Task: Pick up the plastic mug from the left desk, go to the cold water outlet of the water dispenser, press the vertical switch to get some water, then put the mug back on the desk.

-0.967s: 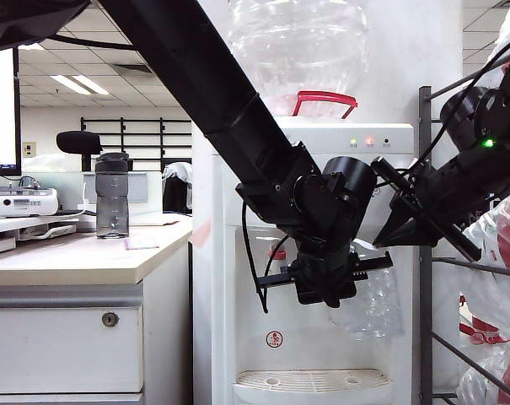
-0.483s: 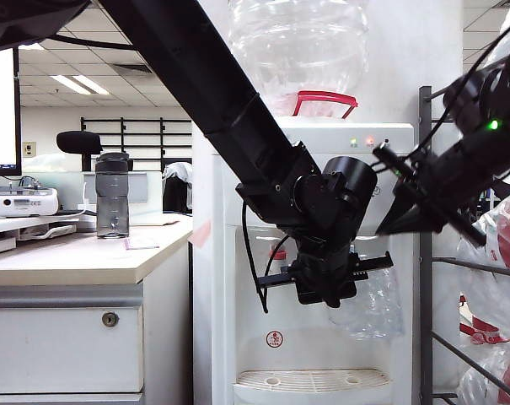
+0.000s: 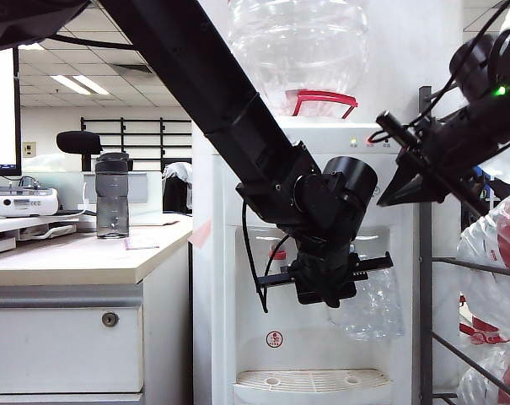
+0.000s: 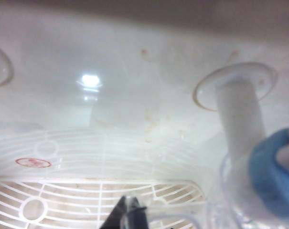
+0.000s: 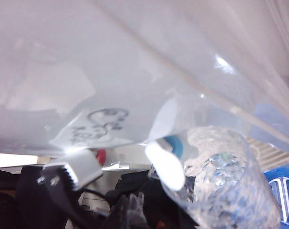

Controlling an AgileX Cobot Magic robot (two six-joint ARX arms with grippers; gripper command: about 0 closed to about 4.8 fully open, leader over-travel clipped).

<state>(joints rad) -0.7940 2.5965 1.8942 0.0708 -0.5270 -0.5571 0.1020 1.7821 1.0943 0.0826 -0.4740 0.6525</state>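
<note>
Under the dispenser's taps, the left gripper [image 3: 326, 291] is clamped on the plastic mug [image 3: 368, 304], holding it in the recess of the water dispenser [image 3: 238, 278], with its rim around the cold water outlet [image 4: 268, 171]. The pick-up and carry look done. Whether water has run is hard to tell through the clear wall. The right gripper [image 3: 398, 190] hovers beside the upper panel, apparently closed. Returning the mug to the left desk [image 3: 77, 257] remains.

Desk [image 3: 77, 261]: pale beige wooden top, light grey drawer front [image 3: 61, 348] with small round lock [image 3: 110, 320]. On top: smoky-grey bottle [image 3: 112, 196] with black lid, upright toward the back; small pinkish paper slip [image 3: 142, 244] just in front; white device [image 3: 20, 202] at far left rear.
</note>
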